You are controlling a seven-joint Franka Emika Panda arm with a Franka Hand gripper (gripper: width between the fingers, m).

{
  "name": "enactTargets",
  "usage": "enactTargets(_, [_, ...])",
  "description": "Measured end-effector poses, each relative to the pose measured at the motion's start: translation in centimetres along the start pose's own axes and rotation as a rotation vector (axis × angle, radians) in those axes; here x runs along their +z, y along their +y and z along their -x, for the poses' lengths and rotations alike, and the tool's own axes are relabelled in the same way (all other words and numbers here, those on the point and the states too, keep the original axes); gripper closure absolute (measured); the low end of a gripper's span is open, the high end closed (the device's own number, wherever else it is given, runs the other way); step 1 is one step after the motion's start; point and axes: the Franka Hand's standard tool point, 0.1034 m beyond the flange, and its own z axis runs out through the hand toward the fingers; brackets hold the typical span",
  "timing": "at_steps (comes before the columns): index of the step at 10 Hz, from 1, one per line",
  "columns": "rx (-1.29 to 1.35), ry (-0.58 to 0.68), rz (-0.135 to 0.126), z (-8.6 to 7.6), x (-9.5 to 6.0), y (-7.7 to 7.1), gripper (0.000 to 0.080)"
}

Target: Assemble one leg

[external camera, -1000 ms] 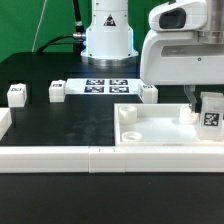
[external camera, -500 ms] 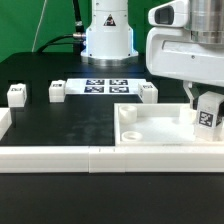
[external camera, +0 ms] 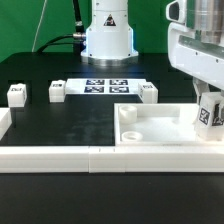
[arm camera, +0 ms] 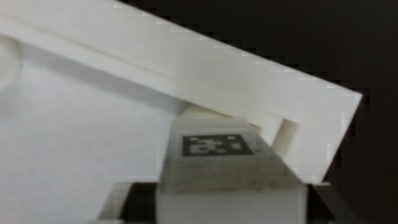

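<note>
On the black bench (external camera: 70, 125), the arm's fingers (external camera: 199, 104) are clamped on a tagged leg (external camera: 210, 115), which stands at the near corner of the white tray (external camera: 155, 128) on the exterior view's right. Three more legs stand apart on the bench: one (external camera: 16, 95) on the exterior view's left, one (external camera: 57, 91) near it, one (external camera: 148, 92) just behind the tray. The marker board (external camera: 105, 86) lies flat before the robot's base (external camera: 108, 35).
</note>
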Motion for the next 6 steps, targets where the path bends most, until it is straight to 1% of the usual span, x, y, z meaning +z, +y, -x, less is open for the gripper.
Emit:
enactTargets(1, [0.121,-0.006,-0.011,0.07,0.06,-0.06,0.0509])
enactTargets(3, [0.292,-0.013,-0.017,-0.06,0.04,-0.14,0.0509])
enactTargets(4, [0.338,-0.015,-0.017,-0.11,0.03,-0.15,0.0509])
enactTargets(5, [0.315,-0.015,-0.017,-0.06,0.06,-0.14,0.0448])
enactTargets(6, [0.310,-0.016,-0.017,0.00,0.06,-0.15,0.0312])
